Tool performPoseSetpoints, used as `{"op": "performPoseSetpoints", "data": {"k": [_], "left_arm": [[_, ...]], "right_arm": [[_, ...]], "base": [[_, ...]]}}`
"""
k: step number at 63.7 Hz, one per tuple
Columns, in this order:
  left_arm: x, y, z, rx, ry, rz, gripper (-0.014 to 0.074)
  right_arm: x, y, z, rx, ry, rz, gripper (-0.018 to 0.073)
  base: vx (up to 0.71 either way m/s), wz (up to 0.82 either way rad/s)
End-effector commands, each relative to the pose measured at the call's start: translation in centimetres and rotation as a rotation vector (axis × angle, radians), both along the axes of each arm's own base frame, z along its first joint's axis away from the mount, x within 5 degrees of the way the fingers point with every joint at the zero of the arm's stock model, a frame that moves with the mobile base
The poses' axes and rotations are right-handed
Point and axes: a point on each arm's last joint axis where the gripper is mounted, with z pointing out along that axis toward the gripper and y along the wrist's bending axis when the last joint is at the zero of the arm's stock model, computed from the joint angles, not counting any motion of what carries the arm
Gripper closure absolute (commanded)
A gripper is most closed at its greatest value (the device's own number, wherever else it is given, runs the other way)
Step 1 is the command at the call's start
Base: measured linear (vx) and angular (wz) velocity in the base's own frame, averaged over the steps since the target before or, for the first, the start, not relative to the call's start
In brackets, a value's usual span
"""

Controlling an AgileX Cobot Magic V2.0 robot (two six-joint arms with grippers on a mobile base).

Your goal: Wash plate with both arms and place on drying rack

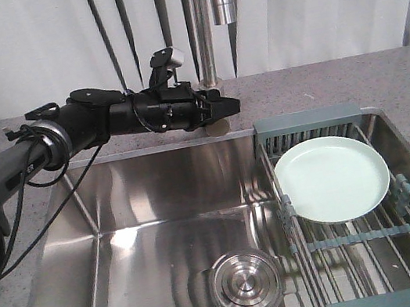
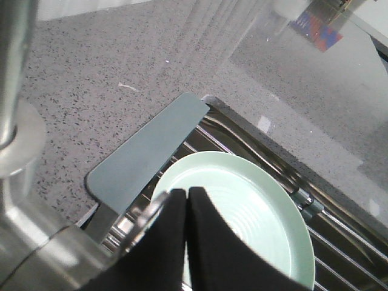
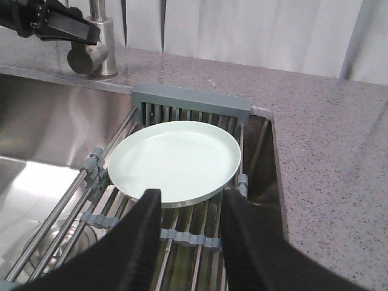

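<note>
The pale mint-green plate (image 1: 333,178) lies flat on the drying rack (image 1: 371,239) at the right side of the sink; it also shows in the left wrist view (image 2: 242,212) and the right wrist view (image 3: 176,160). My left gripper (image 1: 233,105) is shut and empty, held above the sink's back edge near the faucet base; its closed tips (image 2: 187,195) point toward the plate. My right gripper (image 3: 191,197) is open and empty, its fingers well back from the plate's near rim. The right arm is out of the front view.
A steel faucet column (image 1: 202,27) stands behind the sink. A round steel drain (image 1: 243,282) sits in the sink floor (image 1: 149,243). Speckled grey countertop (image 1: 406,78) surrounds the sink. The rack's slatted grey end (image 3: 191,109) lies at the back.
</note>
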Motion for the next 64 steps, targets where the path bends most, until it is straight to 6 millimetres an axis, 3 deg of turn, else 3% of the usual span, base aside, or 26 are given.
{"op": "performPoseSetpoints", "data": {"k": [1, 14, 27, 45, 64], "left_arm": [[-0.8, 0.0, 5.2, -0.103, -0.066, -0.015, 0.0601], [-1.7, 0.0, 5.2, -0.05, -0.041, -0.091, 0.0601], [-2.7, 1.0, 6.1, 0.193, -0.066, -0.101, 0.0601], [-4.6, 4.2, 10.4, 0.517, -0.089, 0.049, 0.0601], [-6.4, 8.9, 15.3, 0.792, -0.09, 0.401, 0.0601]], "right_arm": [[0.2, -0.1, 1.4, 0.0, -0.091, -0.009, 0.0304], [0.2, -0.1, 1.4, 0.0, -0.091, -0.009, 0.0304], [0.2, -0.1, 1.4, 0.0, -0.091, -0.009, 0.0304], [0.2, -0.1, 1.4, 0.0, -0.091, -0.009, 0.0304], [0.2, -0.1, 1.4, 0.0, -0.091, -0.009, 0.0304]], "base": [[0.0, 0.0], [0.0, 0.0], [0.0, 0.0], [0.0, 0.0], [0.0, 0.0]]}}
